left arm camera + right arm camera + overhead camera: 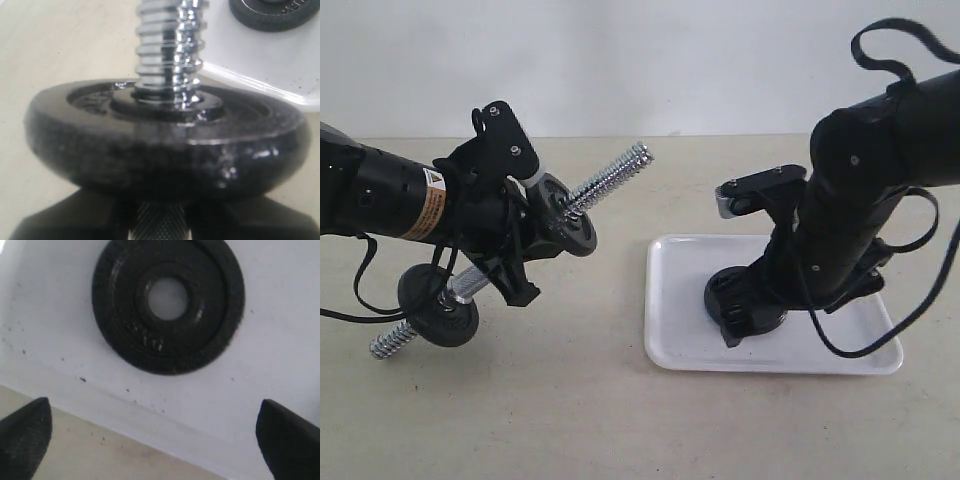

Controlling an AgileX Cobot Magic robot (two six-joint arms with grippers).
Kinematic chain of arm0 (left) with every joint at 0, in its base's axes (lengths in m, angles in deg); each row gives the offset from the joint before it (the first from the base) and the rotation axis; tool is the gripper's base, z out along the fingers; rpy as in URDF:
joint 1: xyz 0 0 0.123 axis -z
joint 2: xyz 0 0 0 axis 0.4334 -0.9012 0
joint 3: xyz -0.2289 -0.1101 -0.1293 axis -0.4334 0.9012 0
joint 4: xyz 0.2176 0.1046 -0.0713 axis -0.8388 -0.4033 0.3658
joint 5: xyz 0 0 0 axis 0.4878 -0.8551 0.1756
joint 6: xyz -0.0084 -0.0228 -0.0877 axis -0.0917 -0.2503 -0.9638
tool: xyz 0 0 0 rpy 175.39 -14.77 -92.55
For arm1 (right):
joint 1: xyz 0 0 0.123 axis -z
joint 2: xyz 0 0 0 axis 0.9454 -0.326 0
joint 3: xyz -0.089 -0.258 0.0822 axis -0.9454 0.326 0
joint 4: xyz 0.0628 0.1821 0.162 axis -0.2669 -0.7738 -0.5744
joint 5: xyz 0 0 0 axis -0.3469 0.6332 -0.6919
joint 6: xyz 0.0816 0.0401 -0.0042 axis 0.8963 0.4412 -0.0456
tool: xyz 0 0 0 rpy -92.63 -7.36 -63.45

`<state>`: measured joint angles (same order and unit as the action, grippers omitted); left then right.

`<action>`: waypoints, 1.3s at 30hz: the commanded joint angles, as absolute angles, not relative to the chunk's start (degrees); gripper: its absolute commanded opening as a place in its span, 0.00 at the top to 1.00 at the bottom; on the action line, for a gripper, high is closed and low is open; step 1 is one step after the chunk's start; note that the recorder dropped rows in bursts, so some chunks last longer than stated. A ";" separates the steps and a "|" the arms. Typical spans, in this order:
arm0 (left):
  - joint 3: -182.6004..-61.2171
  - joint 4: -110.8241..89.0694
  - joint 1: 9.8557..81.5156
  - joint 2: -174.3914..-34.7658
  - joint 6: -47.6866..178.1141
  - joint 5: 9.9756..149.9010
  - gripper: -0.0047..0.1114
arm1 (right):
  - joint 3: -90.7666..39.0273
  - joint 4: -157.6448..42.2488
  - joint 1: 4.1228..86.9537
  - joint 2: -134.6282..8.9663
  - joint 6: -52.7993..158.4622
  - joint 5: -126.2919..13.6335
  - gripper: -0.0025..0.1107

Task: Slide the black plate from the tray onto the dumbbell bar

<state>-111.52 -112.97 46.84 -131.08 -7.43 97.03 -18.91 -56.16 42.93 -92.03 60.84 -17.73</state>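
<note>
Currently the right claw is spread wide and holds nothing. It hangs nose-down over the black plate. The plate lies flat on the tray, in the half nearer the bar. In the wrist view the tips sit off to one side of the disc and don't straddle it yet. The right arm is clearly the nearer one.

The left claw is pinching the dumbbell bar at its knurled middle, well apart from the tray. The bar's long axis is slanted, with the free threaded end pointing up and toward the tray side and the other end low. I can't tell whether the low end touches the bench. The plate's hole axis is vertical, so my read is the plate needs lifting by its rim, then tipping to line up with that free end.

Materials:
- **Plate:** rough black cast iron, round, with a raised rim and a clean centre hole. It has a low profile on smooth white plastic, so there's little edge to grab and it may slip.
- **Tray:** white, speckled with dark grit.
- **Bar:** shiny chrome with coarse thread, already carrying fitted discs, one on each side of the grip.
</note>
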 commanded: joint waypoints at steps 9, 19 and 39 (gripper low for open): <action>-113.28 -110.82 46.84 -128.14 -9.06 98.39 0.92 | -30.51 -58.32 43.05 -99.72 59.40 -20.38 0.06; -113.28 -110.82 46.84 -128.14 -9.06 98.39 0.92 | -32.95 -55.71 49.81 -103.03 58.04 -12.12 0.06; -112.79 -110.82 46.84 -128.14 -9.06 98.39 0.92 | -32.95 -69.62 49.81 -105.62 50.11 -16.16 0.06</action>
